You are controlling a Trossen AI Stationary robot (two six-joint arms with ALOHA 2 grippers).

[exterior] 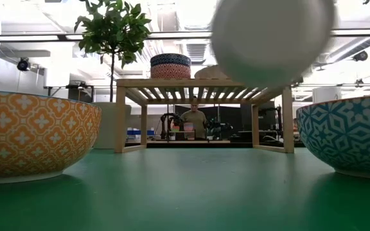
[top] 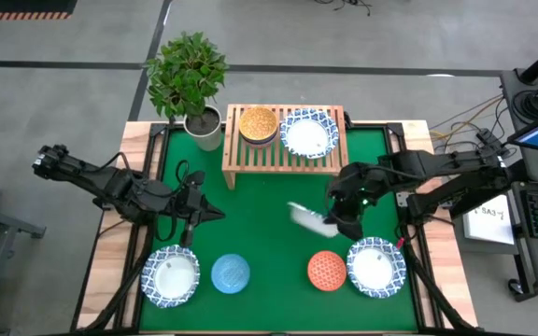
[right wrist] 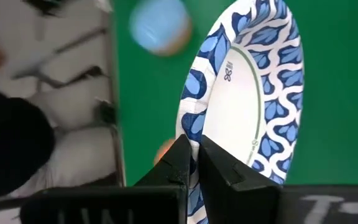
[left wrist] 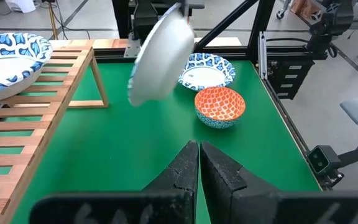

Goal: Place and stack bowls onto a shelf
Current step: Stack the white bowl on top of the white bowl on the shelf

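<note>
My right gripper (top: 342,222) is shut on a wide white bowl with a blue-patterned rim (top: 308,219), held above the mat in front of the light-wood shelf (top: 283,161). The bowl's white underside shows in the low view (exterior: 272,35). The shelf carries a yellow-orange small bowl (top: 258,124) and another wide white bowl (top: 308,134), both resting on their bases. My left gripper (top: 215,213) is shut and empty over the mat's left half. Two wide white bowls (top: 170,276) (top: 375,266), a light blue bowl (top: 231,273) and an orange-red dotted bowl (top: 326,270) sit near the front edge. My right gripper pinches the bowl's blue-patterned rim (right wrist: 190,127) between its two fingers, one on the inner face and one on the outer. The fingers come from the table's right side. The bowl is lifted clear of the table and tipped up on its edge, reaching out toward the table's left.
A potted plant (top: 190,79) in a white pot (top: 205,128) stands at the shelf's left end. Open green mat (top: 260,243) lies between the shelf and the front row of bowls. A person (exterior: 194,120) shows far behind the table.
</note>
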